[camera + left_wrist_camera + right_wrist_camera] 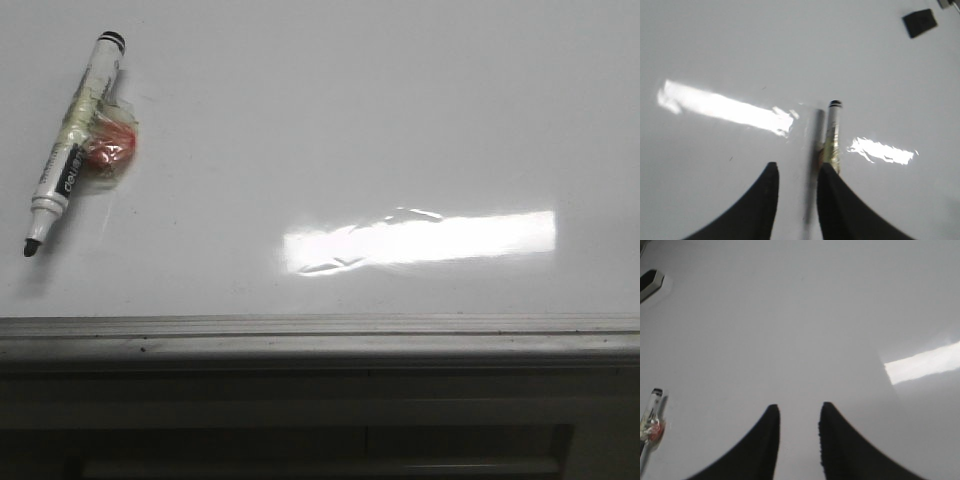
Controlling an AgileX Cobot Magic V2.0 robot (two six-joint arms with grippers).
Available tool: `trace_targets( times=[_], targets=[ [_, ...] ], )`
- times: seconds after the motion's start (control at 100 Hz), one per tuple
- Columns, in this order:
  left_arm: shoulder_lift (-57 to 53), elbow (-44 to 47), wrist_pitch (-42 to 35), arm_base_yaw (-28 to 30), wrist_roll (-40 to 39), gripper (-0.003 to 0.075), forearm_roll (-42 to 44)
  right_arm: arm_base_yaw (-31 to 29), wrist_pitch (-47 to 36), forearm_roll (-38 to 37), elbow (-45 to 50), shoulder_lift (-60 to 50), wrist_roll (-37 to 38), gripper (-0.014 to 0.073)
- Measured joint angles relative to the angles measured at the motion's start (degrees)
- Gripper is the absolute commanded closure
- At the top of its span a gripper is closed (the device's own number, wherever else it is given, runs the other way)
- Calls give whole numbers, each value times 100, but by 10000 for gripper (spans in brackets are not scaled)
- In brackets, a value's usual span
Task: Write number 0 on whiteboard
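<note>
The whiteboard [350, 120] is a glossy white sheet filling every view, and no number 0 shows on it. A black-and-white marker [75, 150] lies flat at its far left, uncapped tip toward the near edge, with clear tape and a red lump [108, 148] on its barrel. Neither gripper appears in the front view. My left gripper [798, 165] hangs open over the board; the marker [832, 132] runs out from behind one fingertip, and a dark blurred streak lies in the gap. My right gripper [799, 405] is open over bare board, the marker [651, 417] far off to its side.
A grey metal edge strip [320, 335] runs along the board's near side. A bright rectangular glare [420, 240] sits right of centre. A small black piece [919, 22] lies on the board in the left wrist view, and a black-and-white object [650, 281] in the right wrist view.
</note>
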Motion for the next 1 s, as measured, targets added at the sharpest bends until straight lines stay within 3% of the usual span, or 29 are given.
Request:
trace_targets(
  times=[0.09,0.33,0.46,0.63,0.75,1.0],
  targets=[
    [503,-603,516,0,553,346,351,0,532,-214,-343,0,-51,162],
    [2889,-2023,2167,0,844,351,1743,0,997,-340,-613,438,-143,160],
    [4134,-2783,2803,0,798,351,2017,0,1035,-348,-613,618,-157,160],
    [4944,-3366,2941,0,317,354,2067,0,1035,-348,-613,630,-170,160],
    [5177,-3438,2985,-49,178,400,2055,0,1035,-348,-613,630,-170,160],
    [5273,-3438,2665,-725,-61,413,2046,0,1035,-348,-613,630,-170,160]
  ],
)
